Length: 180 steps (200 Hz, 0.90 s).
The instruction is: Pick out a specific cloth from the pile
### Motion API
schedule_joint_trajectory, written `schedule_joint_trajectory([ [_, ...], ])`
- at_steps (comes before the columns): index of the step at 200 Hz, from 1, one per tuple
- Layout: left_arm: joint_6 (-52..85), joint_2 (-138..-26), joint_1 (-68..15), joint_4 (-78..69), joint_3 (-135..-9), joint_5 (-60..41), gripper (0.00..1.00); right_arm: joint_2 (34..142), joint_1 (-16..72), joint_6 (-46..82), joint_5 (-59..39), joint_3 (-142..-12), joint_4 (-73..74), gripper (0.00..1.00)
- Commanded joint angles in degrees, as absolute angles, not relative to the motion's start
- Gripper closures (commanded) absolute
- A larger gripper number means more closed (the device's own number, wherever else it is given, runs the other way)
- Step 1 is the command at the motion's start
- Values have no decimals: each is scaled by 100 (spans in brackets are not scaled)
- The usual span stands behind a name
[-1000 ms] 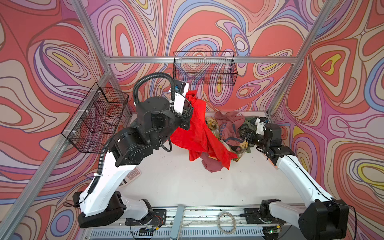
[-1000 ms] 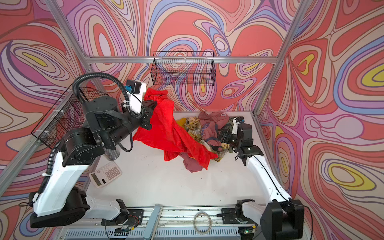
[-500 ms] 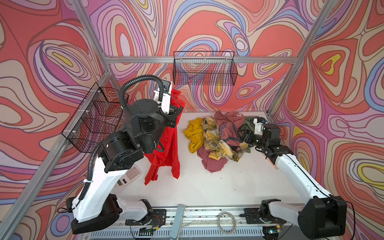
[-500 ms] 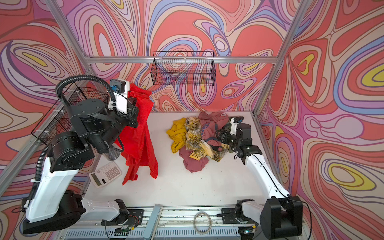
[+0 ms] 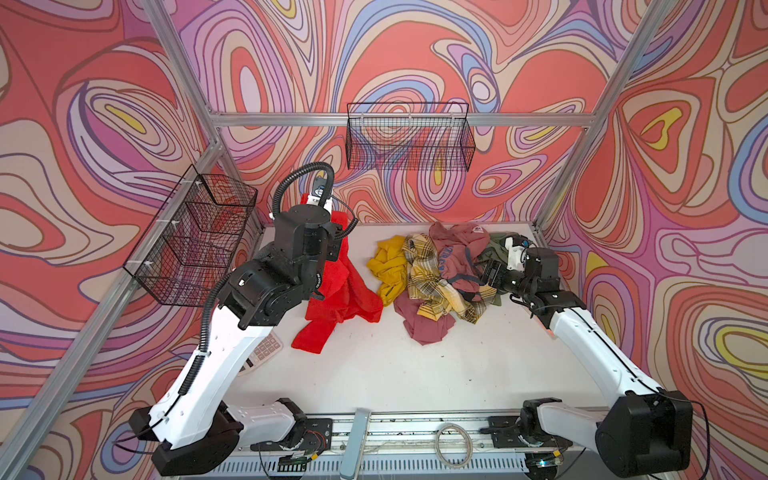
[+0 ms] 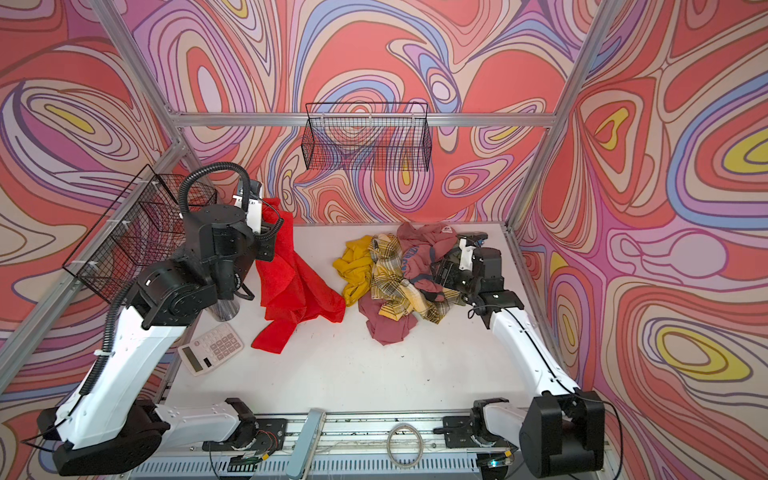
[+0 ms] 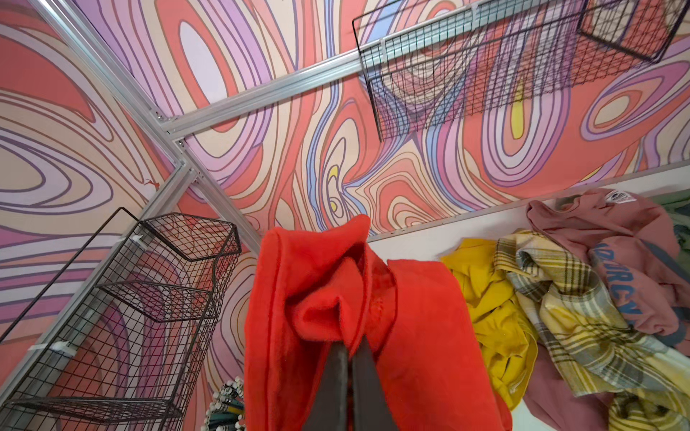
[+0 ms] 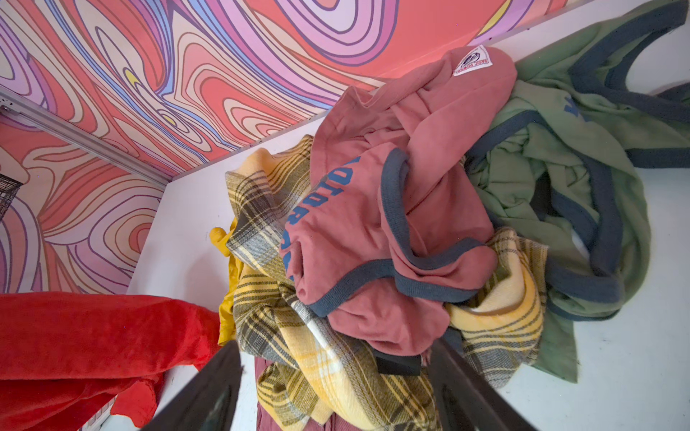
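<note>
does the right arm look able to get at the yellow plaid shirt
Likely yes: the right hand sits open at the pile, the yellow plaid shirt lying just ahead of its fingers; only the pink shirt overlaps part of it.

In both top views my left arm (image 5: 257,291) and the cloth (image 7: 429,336) partly block the left gripper (image 7: 349,352). On its wrist camera the fingers (image 7: 332,388) are cut by the frame edge, tips buried in a fold. The arm also covers half the calculator (image 5: 266,351). The right gripper (image 8: 334,349) shows blurred and cropped. Lettering (image 8: 311,203) on the pile (image 8: 336,373) folds under, unreadable.
</note>
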<state>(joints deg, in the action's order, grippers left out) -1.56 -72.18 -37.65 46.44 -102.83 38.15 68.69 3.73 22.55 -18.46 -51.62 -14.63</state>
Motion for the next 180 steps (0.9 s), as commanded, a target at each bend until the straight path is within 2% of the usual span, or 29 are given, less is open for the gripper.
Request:
schedule_joint_trajectory([
  [1, 183, -7268, -3621, 4474, -9991, 3739, 100, 6785, 361, 2198, -1872, -5080, -1519, 19],
  [42, 986, -7048, -3569, 4611, -9169, 3714, 100, 6732, 362, 2153, -1837, -5037, -1587, 19],
  [81, 1949, -6692, -3328, 4948, -8190, 3173, 100, 6793, 404, 2196, -1911, -4999, -1499, 20],
  [110, 2395, -6518, -2890, 5027, -7468, 2405, 100, 6820, 422, 2193, -1906, -4994, -1478, 21],
  [180, 2669, -7159, -2733, 4446, -6559, 1290, 100, 6825, 440, 2171, -1881, -4934, -1477, 21],
])
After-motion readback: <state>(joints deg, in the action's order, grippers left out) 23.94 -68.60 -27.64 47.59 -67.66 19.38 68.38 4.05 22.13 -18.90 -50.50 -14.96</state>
